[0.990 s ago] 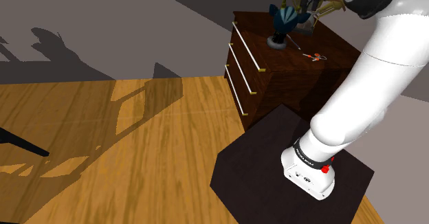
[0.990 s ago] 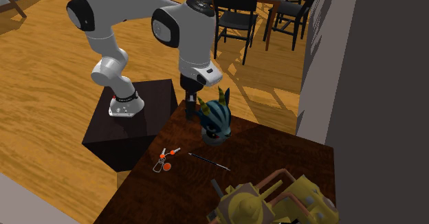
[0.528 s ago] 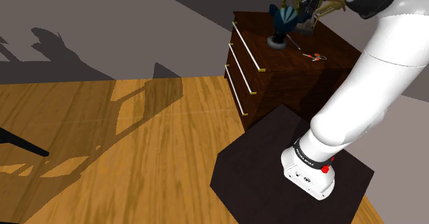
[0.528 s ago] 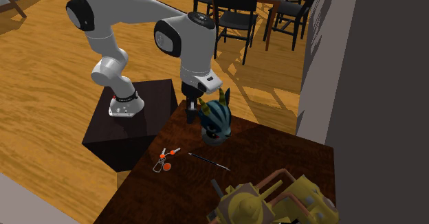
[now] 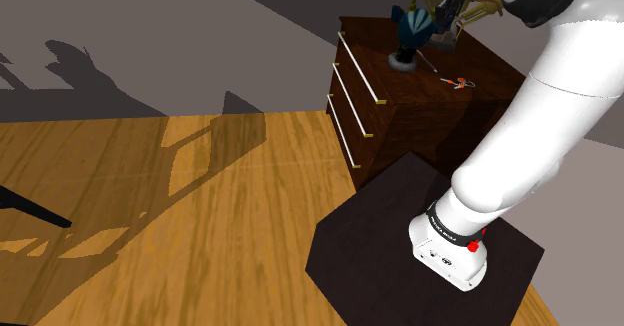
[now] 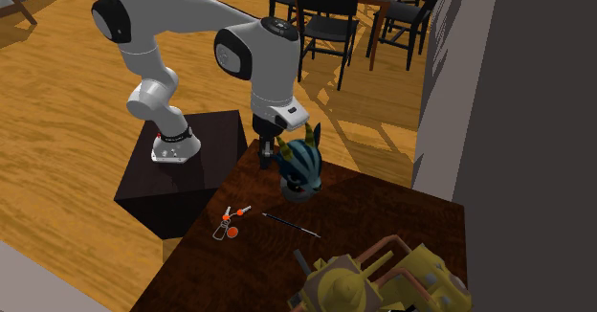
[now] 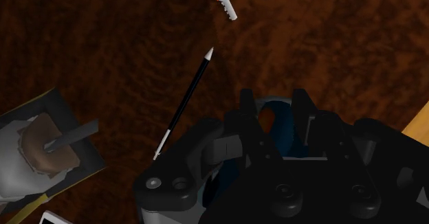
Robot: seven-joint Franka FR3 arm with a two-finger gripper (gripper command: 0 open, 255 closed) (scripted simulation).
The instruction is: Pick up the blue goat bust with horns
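My claw (image 7: 274, 99) is open at the blue goat bust (image 6: 302, 167), with a blue part between its fingers. The bust stands upright on the dark dresser (image 6: 383, 214), with a black pen (image 7: 185, 102) lying near it.

Likely a home dining room, wood floor (image 5: 230, 204), dark dresser (image 5: 410, 114), black chairs (image 6: 328, 23)
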